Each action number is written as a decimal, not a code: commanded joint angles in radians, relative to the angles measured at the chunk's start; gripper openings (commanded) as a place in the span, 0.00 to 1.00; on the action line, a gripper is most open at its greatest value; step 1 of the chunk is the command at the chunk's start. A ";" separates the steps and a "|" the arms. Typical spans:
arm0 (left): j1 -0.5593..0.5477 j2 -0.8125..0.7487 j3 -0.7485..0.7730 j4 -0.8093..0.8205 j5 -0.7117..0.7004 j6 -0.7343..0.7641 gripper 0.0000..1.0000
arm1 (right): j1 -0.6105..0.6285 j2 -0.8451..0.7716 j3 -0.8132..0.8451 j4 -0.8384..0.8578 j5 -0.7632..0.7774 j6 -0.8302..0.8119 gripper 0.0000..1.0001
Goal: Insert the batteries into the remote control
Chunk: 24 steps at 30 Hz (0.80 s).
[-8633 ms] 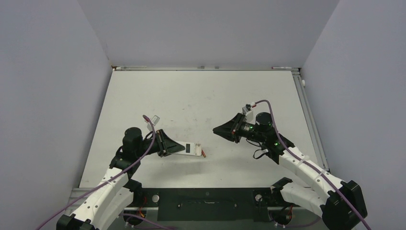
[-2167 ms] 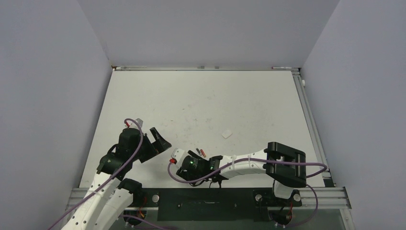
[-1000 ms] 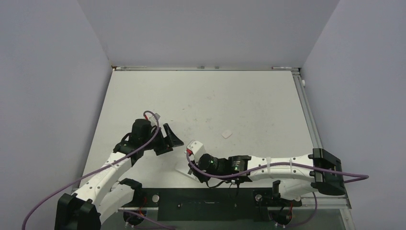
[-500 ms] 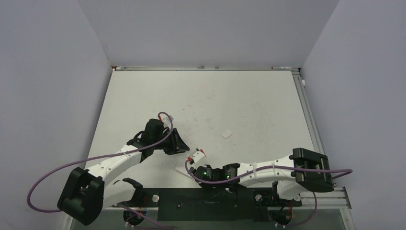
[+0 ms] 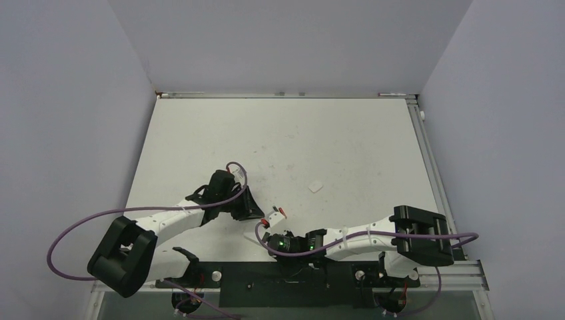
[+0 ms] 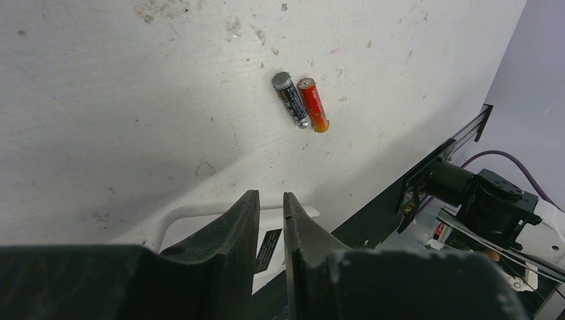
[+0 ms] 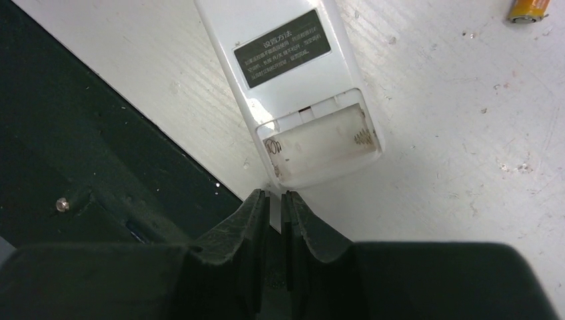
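While the left gripper (image 6: 270, 197), pinched almost closed on nothing, is hanging over the remote (image 6: 200, 220), the batteries (image 6: 303, 102) are lying just ahead at upper centre, side by side, axes slanting down-right, and the right gripper (image 7: 274, 195) is seemingly clamping the remote's end.

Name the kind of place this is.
Probably a robot test cell: grey walls box in a white table, left arm and right arm bolted at its near edge, remote control and batteries laid out.

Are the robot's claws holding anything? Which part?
The batteries lie loose, unheld. The right gripper is nearly shut at the open end of the remote control, the left gripper close by; whether either pinches it cannot be told.
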 commanded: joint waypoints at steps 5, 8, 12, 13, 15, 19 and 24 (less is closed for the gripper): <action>-0.009 0.023 -0.042 0.061 -0.033 0.006 0.14 | -0.002 0.012 0.008 0.028 0.099 0.075 0.15; -0.011 0.025 -0.056 0.061 -0.043 0.011 0.14 | -0.009 0.017 0.014 0.026 0.122 0.096 0.15; -0.011 0.024 -0.072 0.058 -0.045 0.013 0.13 | -0.025 0.031 0.027 0.018 0.148 0.105 0.16; -0.011 0.022 -0.075 0.053 -0.044 0.013 0.12 | -0.029 0.034 0.030 0.016 0.153 0.108 0.16; -0.011 0.015 -0.079 0.041 -0.043 0.015 0.11 | -0.045 0.039 0.034 0.015 0.162 0.111 0.16; -0.011 -0.015 -0.091 0.016 -0.049 0.018 0.11 | -0.086 0.049 0.038 0.029 0.164 0.113 0.16; -0.011 -0.059 -0.111 -0.014 -0.050 0.007 0.11 | -0.137 0.063 0.041 0.078 0.119 0.102 0.16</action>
